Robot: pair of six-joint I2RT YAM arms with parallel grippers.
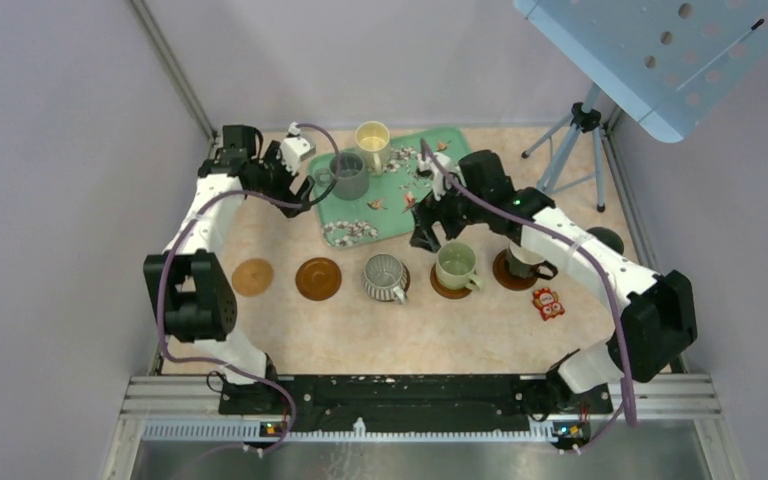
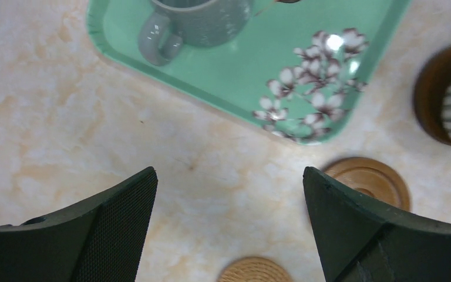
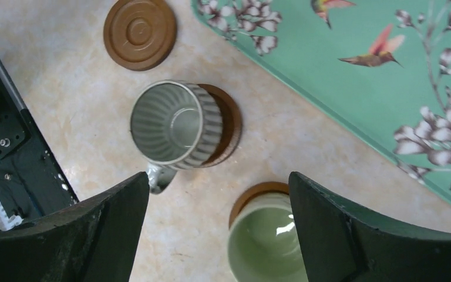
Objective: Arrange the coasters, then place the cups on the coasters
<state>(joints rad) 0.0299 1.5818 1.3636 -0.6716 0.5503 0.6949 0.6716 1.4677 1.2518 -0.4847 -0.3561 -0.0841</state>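
A row runs across the table: a tan coaster (image 1: 252, 276), a brown coaster (image 1: 318, 278), then a ribbed silvery cup (image 1: 385, 277), a pale green cup (image 1: 456, 266) and a dark cup (image 1: 522, 262), each on its own coaster. A grey cup (image 1: 348, 175) and a cream-yellow cup (image 1: 372, 140) stand on the green tray (image 1: 400, 205). My left gripper (image 2: 229, 173) is open over bare table beside the tray's near-left corner, with the grey cup (image 2: 194, 26) ahead. My right gripper (image 3: 218, 182) is open and empty above the gap between the ribbed cup (image 3: 173, 123) and the green cup (image 3: 267, 241).
A red owl trinket (image 1: 548, 303) lies right of the row. A dark round object (image 1: 605, 240) shows behind my right arm. A tripod (image 1: 575, 145) stands at the back right. The black base rail (image 3: 6, 147) runs along the near edge.
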